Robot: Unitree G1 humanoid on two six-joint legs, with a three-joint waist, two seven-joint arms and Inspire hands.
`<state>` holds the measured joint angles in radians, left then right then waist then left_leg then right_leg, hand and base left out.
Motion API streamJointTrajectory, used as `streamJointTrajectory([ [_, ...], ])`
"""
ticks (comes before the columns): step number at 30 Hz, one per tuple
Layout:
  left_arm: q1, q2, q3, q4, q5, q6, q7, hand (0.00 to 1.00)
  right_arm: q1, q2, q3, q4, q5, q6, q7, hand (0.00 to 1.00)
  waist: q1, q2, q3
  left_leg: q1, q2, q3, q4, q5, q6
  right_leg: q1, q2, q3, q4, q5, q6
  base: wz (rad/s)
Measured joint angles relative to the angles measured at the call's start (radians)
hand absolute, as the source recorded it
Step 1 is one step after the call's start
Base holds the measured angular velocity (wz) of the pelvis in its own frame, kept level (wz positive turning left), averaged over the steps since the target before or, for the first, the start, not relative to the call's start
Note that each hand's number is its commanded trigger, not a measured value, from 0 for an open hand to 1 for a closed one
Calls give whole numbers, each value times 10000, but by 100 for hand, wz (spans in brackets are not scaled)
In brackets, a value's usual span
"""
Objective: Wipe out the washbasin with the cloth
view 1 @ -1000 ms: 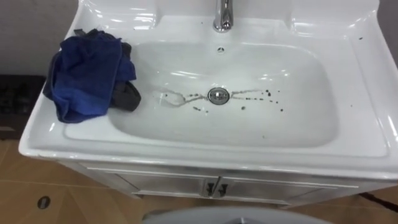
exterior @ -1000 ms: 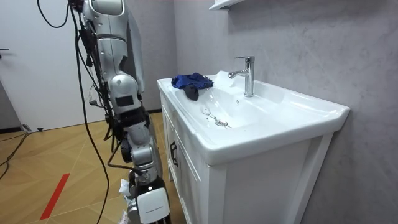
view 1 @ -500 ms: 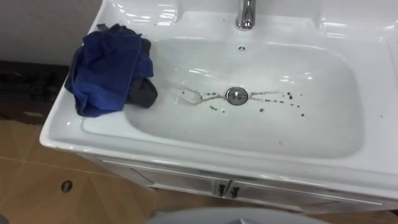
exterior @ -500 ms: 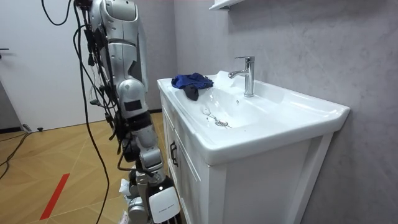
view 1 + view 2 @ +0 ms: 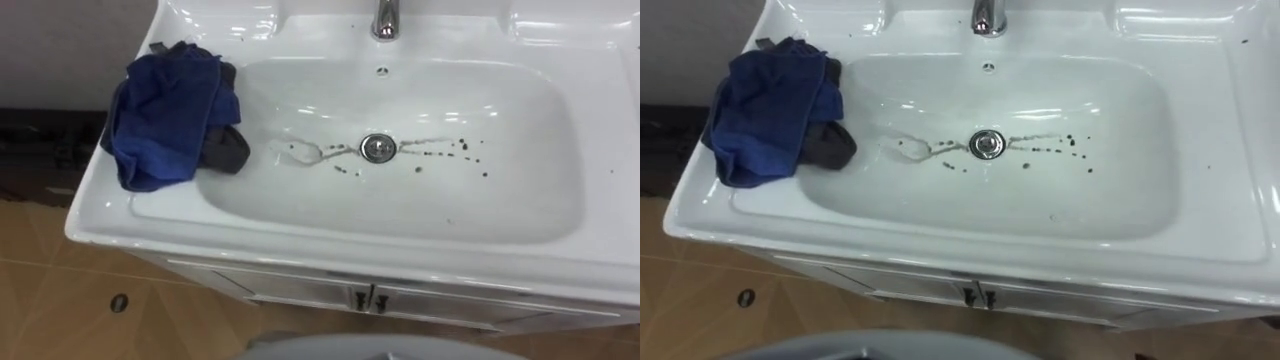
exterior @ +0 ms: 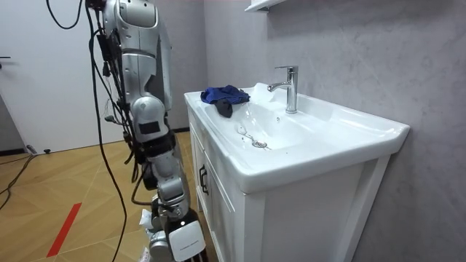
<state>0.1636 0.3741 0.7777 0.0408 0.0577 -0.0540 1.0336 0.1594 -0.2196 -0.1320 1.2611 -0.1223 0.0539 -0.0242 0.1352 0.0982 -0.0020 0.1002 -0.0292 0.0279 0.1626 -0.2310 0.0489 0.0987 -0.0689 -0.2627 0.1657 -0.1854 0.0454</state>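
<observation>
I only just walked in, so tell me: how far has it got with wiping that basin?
Nothing looks done yet: dark specks and a wavy smear lie around the drain in the basin. Nothing is in hand: the blue cloth sits bunched on the left rim, untouched. Left: pick it up and wipe the bowl.

One basin (image 5: 400, 215), one blue cloth (image 5: 165, 120), one tap (image 5: 385, 20), one drain (image 5: 378, 147).

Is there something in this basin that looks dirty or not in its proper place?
Yes. Dark specks and a thin wavy streak lie around the drain of the basin, so it is dirty. A blue cloth lies bunched on the left rim, partly hanging into the bowl.
</observation>
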Motion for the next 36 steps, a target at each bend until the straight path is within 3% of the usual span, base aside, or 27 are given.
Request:
streamJointTrajectory([
  [4,35,0,-590,-847,1111,-2,-538,0,-13,-17,10,206,-5,-114,292,0,-233,-106,38,8,-1,-4,27,1,0,82,4,70,-12,0,0,-1],
  [8,39,-3,-1072,-931,1124,-1,-1026,0,3,-10,18,351,-6,-114,487,0,-470,-152,108,131,3,57,22,0,0,152,12,155,-68,0,0,-5],
  [12,51,-53,-1595,-937,1122,-1,-1544,0,-1,-16,18,395,1,-90,723,0,-592,-231,105,163,38,265,-51,-2,-4,54,64,415,-101,11,-17,-16],
  [17,314,-398,-2752,-1535,1130,-1,-1938,0,-41,35,135,556,-3,-90,924,0,-985,-383,52,188,127,365,-111,-2,-4,44,89,466,-50,15,-22,-3],
  [23,375,-697,-3849,-1613,1138,-8,-2425,0,-128,40,133,659,-85,-83,1130,0,-1307,-467,66,293,160,494,-108,-2,-5,42,130,681,-109,21,-33,-11],
  [29,380,-1318,-4308,-1598,997,1,-3021,0,-142,116,116,653,-121,135,1147,0,-1596,-625,48,270,172,521,-118,-2,-5,13,149,725,-108,24,-37,-2],
  [36,380,-1800,-4696,-1357,647,23,-3727,0,-140,236,118,671,-89,345,1150,0,-1563,-844,-3,318,176,671,-118,-2,-5,43,154,860,-108,27,-42,-6],
])
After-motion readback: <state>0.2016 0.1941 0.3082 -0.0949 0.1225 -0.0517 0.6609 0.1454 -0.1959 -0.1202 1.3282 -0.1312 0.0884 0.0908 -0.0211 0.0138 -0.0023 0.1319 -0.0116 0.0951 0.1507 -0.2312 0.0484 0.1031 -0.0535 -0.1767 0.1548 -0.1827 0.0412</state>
